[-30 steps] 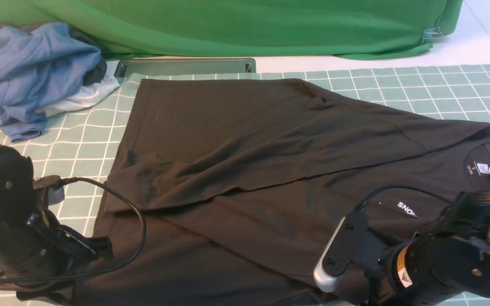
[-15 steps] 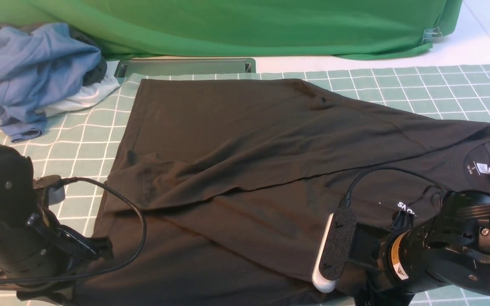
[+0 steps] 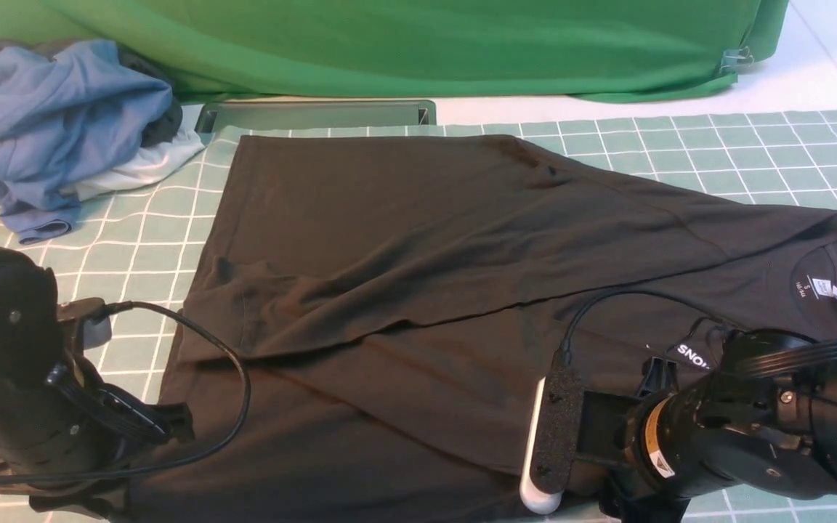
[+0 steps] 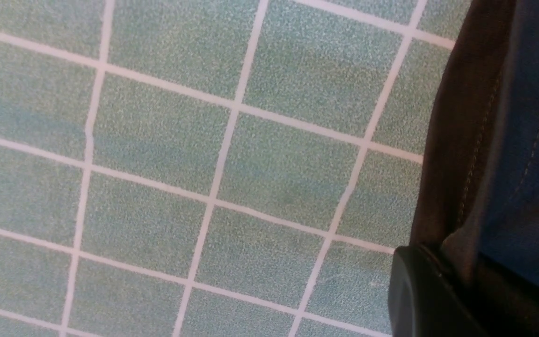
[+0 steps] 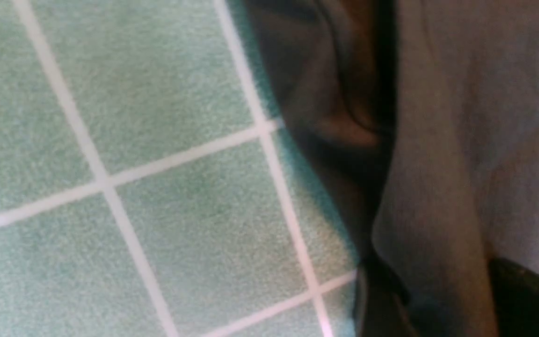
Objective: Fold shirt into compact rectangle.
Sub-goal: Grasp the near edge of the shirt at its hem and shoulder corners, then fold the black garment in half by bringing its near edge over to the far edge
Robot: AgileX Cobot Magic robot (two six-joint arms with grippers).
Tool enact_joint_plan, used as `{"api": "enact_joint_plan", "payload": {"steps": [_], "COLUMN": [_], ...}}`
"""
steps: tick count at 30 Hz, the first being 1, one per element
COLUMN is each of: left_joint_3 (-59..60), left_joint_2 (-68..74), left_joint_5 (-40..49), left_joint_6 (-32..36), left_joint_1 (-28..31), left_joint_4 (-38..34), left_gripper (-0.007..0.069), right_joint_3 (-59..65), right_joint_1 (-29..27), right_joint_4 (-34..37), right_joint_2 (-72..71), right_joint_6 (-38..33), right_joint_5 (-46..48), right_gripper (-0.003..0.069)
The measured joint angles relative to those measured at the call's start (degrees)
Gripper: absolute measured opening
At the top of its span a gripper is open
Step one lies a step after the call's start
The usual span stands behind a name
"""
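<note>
Two pincers are being observed on the shirt along the frame's bottom: left pincer clenched on its hem; right pincer straddling cloth, grip cannot be told.

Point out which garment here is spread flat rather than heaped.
The large black cotton shirt with the white neck label; the blue and white garments lie crumpled in a heap beside it.
</note>
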Motion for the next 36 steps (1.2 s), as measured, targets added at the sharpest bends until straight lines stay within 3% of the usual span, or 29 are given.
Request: {"api": "enact_joint_plan", "payload": {"steps": [1,4,6,15,20,23,28,36], "left_joint_3": [0.0,-0.26,-0.91,-1.63,1.59,4.05,4.34,-3.61], "left_joint_2": [0.0,0.0,-0.09,-5.54,-11.86,-14.61,-15.39,-7.48], "left_joint_5": [0.0,0.49,1.54,7.35,9.5,9.67,8.93,1.32], "left_joint_6": [0.01,0.83,1.39,3.33,3.6,3.6,3.26,3.05], "left_joint_1": [0.0,0.0,0.0,0.0,0.0,0.0,0.0,0.0], "left_joint_4": [0.05,0.05,0.05,-2.97,-7.1,-8.78,-9.05,-8.22], "left_gripper": [0.0018,0.0018,0.0018,0.0018,0.0018,0.0018,0.0018,0.0018], "right_joint_3": [-0.14,-1.45,-2.88,-2.91,-0.04,-0.04,-1.27,-11.45], "right_joint_1": [0.0,0.13,0.13,5.0,10.47,10.85,7.83,-7.02], "right_joint_4": [0.0,0.61,0.73,5.1,7.86,8.34,8.69,8.74], "right_joint_2": [0.08,0.73,1.23,-1.68,-6.61,-8.75,-9.79,-9.23], "right_joint_6": [0.0,-0.31,-0.31,0.42,6.44,8.75,10.23,8.03], "right_joint_5": [0.05,2.07,4.45,16.29,21.71,24.77,26.08,24.73], "right_gripper": [0.0296,0.012,0.008,0.0079,0.0079,0.0079,0.0079,0.0079]}}
